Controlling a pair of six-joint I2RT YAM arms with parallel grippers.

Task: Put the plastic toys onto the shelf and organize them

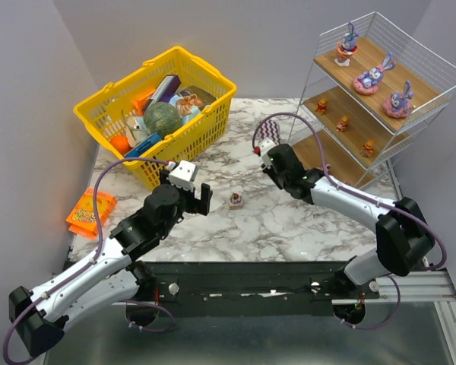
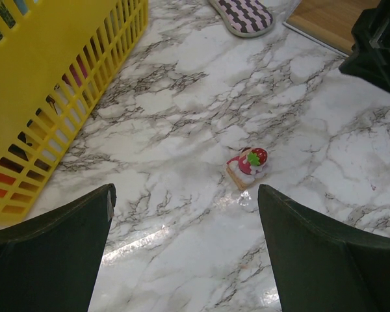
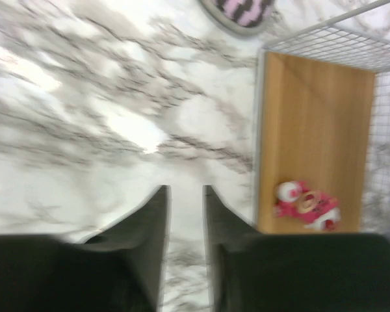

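The shelf (image 1: 422, 76) stands at the back right. Three purple bunnies (image 1: 371, 77) sit on its top board and three orange bears (image 1: 343, 122) on the middle board. In the right wrist view, pink and white rounded toys (image 3: 305, 205) lie on the bottom board (image 3: 312, 117). One small toy with a strawberry top (image 2: 249, 166) (image 1: 235, 199) stands alone on the marble table. My left gripper (image 2: 185, 190) (image 1: 203, 199) hangs wide open just short of it, holding nothing. My right gripper (image 3: 186, 190) (image 1: 276, 171) hovers over the table beside the bottom board, slightly open and holding nothing.
A yellow basket (image 1: 106, 114) (image 2: 65, 78) full of items stands at the back left. A purple zigzag pad (image 1: 267, 125) (image 2: 244, 14) (image 3: 240, 12) lies by the shelf's foot. An orange packet (image 1: 90, 209) lies at the table's left edge.
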